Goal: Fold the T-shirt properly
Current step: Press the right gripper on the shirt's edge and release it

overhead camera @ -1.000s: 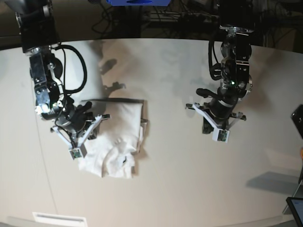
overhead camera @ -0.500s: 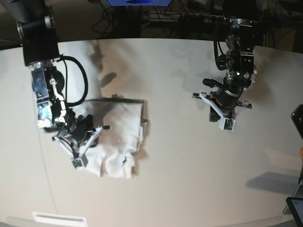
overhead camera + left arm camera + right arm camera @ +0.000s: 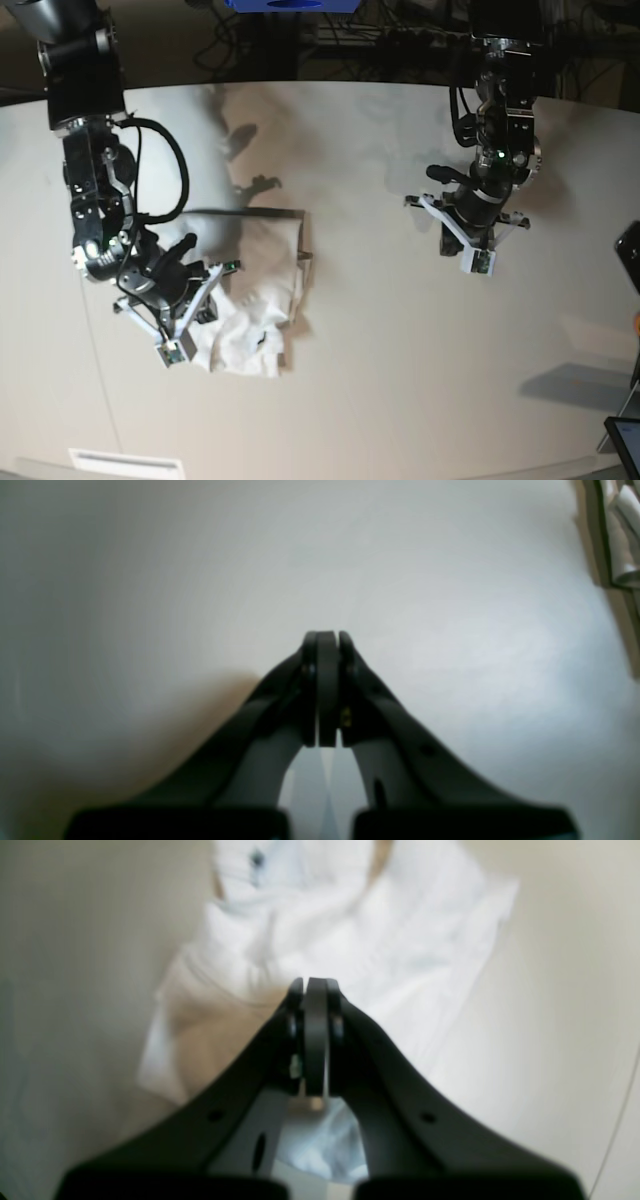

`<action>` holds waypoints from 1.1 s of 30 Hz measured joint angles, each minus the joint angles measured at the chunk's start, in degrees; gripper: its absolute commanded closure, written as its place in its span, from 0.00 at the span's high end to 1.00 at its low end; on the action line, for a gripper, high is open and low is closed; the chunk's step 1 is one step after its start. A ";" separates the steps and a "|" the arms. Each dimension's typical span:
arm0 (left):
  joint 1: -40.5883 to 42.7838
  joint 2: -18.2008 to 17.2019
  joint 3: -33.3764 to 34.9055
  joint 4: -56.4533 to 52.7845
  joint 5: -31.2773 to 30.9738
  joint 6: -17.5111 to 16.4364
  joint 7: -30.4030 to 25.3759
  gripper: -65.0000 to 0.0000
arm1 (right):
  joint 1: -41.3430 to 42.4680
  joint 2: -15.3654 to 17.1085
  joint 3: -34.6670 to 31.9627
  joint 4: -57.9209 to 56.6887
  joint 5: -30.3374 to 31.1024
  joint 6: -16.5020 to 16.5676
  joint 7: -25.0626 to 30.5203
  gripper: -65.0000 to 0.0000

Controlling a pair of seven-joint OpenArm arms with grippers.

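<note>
The white T-shirt [image 3: 255,290] lies folded into a rough, rumpled rectangle on the left part of the table. In the right wrist view the T-shirt [image 3: 400,940] fills the area ahead of and under the fingers, with its small neck label far ahead. My right gripper [image 3: 195,318] [image 3: 315,985] is shut, with nothing seen between the jaws, well above the shirt's near left edge. My left gripper [image 3: 452,243] [image 3: 327,637] is shut and empty over the bare tabletop [image 3: 200,580], well to the right of the shirt.
The curved off-white table [image 3: 400,380] ends in dark clutter and cables at the back. A dark object [image 3: 630,255] and a screen corner [image 3: 625,440] sit at the right edge. A white label [image 3: 125,462] lies at the front left.
My right gripper has moved toward the table's front along the shirt's left side, and now hides the shirt's front left corner. My left gripper shifted slightly toward the back, then held still.
</note>
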 measured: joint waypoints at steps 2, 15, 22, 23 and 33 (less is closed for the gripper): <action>0.00 -0.02 -0.02 0.00 -0.02 0.02 0.02 0.00 | 0.02 -0.68 0.02 -0.13 -0.09 0.22 -1.01 0.00; 0.00 -0.02 0.00 -0.11 -0.02 0.02 0.00 0.00 | 0.83 -3.02 -2.58 -21.16 0.50 2.54 11.34 0.00; 0.02 -0.02 0.00 -0.11 -0.04 0.00 0.00 0.00 | 1.03 -1.07 -1.44 -24.83 3.28 4.66 15.61 0.00; 0.02 -0.07 0.00 -0.11 -0.02 0.02 0.00 0.00 | 0.61 -0.98 -0.44 -24.83 3.26 4.72 15.82 0.00; -0.09 -0.07 -0.02 -0.11 -0.02 0.02 0.00 0.00 | -1.36 0.94 2.49 -24.39 3.48 4.35 17.62 0.00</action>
